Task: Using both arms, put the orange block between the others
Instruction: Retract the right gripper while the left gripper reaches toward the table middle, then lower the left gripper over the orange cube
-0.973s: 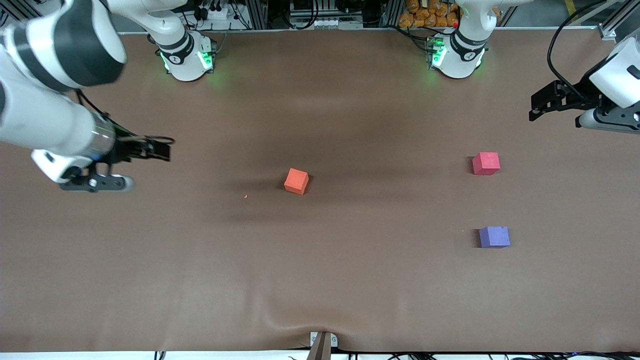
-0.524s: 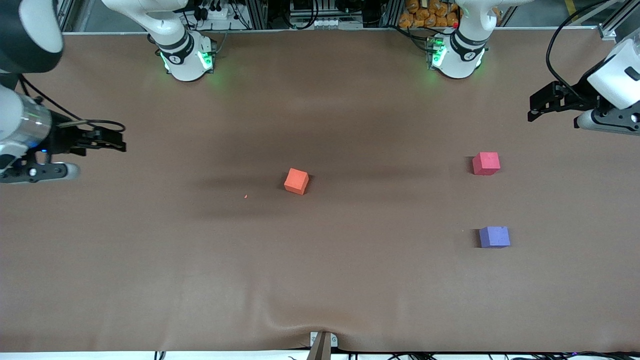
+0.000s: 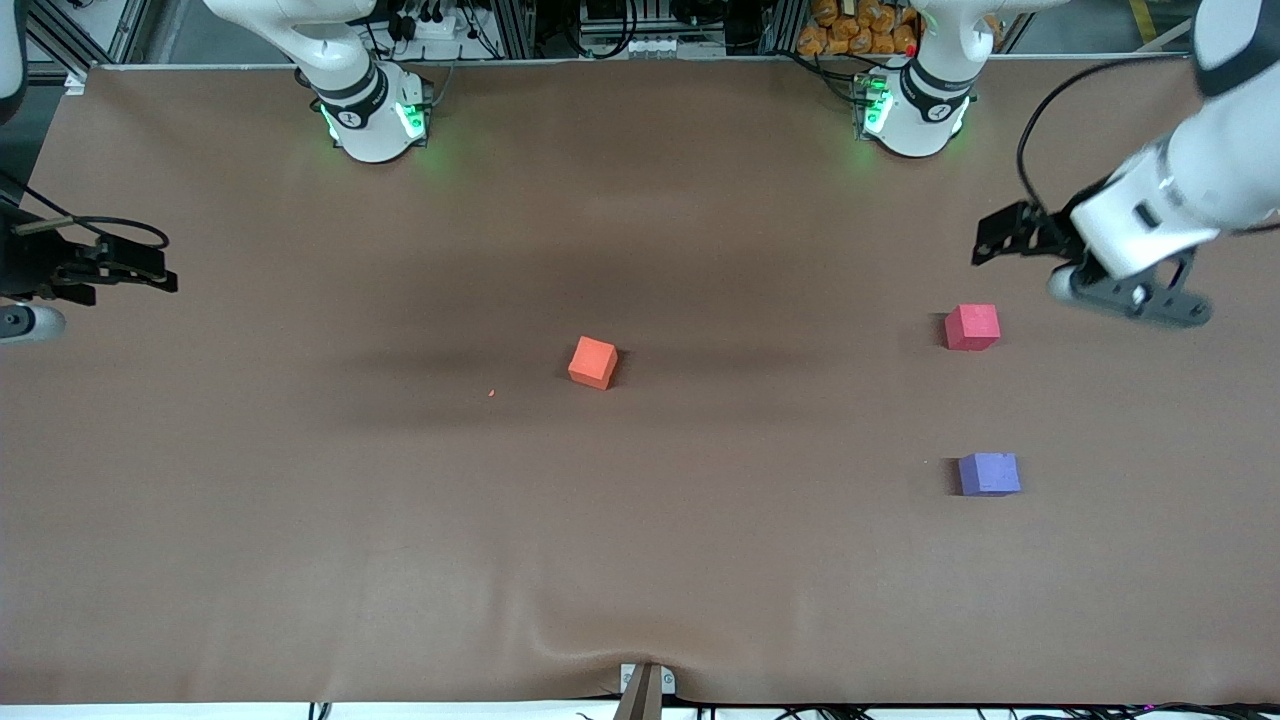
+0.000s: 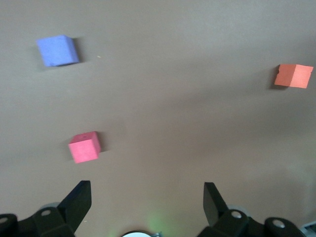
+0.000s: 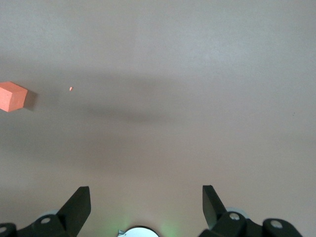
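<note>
Handover step: orange block (image 3: 593,362) lies mid-table; left gripper (image 3: 1000,240), jaws wide and empty, must descend onto the red block; right gripper (image 3: 140,275) waits, wide.

The right arm (image 3: 20,270) is mostly cut off by the edge of the front view, so only its black gripper end shows. The left arm (image 3: 1190,180) is blurry and runs out of the picture too. In the right wrist view the orange block (image 5: 12,97) is cut by the edge. A tiny orange speck (image 3: 491,393) on the table is too small to tell.
</note>
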`<state>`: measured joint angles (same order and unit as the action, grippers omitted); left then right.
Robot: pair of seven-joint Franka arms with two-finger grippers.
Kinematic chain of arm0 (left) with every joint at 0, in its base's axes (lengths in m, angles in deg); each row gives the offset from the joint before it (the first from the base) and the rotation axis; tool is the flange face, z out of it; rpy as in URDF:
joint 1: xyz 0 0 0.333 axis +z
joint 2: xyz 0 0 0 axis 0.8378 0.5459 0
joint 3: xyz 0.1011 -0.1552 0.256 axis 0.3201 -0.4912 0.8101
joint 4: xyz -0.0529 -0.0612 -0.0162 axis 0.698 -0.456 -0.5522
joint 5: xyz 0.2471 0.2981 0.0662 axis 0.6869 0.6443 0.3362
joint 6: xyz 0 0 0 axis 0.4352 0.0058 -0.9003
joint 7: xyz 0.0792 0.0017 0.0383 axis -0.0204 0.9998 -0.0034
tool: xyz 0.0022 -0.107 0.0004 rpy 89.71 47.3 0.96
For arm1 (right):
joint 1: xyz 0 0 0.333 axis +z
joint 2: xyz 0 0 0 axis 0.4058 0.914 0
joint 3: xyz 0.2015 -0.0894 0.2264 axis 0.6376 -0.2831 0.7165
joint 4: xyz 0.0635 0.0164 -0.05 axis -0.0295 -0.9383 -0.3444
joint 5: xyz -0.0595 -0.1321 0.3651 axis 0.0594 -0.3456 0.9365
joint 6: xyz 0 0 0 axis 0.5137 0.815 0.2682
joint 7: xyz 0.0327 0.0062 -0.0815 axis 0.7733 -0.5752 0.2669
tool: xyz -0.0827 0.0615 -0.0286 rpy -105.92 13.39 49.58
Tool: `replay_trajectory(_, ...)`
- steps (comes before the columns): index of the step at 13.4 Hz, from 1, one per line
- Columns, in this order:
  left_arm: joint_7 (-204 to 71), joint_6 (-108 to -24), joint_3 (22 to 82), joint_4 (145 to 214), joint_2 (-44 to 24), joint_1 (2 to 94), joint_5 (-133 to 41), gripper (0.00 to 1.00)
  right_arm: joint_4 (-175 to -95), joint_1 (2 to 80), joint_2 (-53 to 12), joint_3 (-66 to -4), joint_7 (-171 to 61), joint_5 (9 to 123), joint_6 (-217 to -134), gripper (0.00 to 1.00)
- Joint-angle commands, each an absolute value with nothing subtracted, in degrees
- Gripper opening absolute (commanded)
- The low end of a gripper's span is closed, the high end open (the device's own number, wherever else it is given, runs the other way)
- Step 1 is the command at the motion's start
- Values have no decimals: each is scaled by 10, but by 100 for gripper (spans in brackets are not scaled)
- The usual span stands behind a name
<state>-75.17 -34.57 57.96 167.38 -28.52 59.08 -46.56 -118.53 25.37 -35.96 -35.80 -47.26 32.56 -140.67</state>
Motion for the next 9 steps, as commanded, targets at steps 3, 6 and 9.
replay_trajectory(3, -701, -358, 578, 1638, -194, 539, -495, 100, -1224, 251, -379, -392, -441, 318, -1406, 100)
replay_trajectory(6, -652, -405, 582, 1600, -131, 457, -457, 100, -1220, 252, -376, -392, -441, 318, -1409, 100)
replay_trajectory(9, -553, -498, 585, 1596, -91, 347, -442, 100, -1220, 252, -376, -392, -441, 318, -1441, 100)
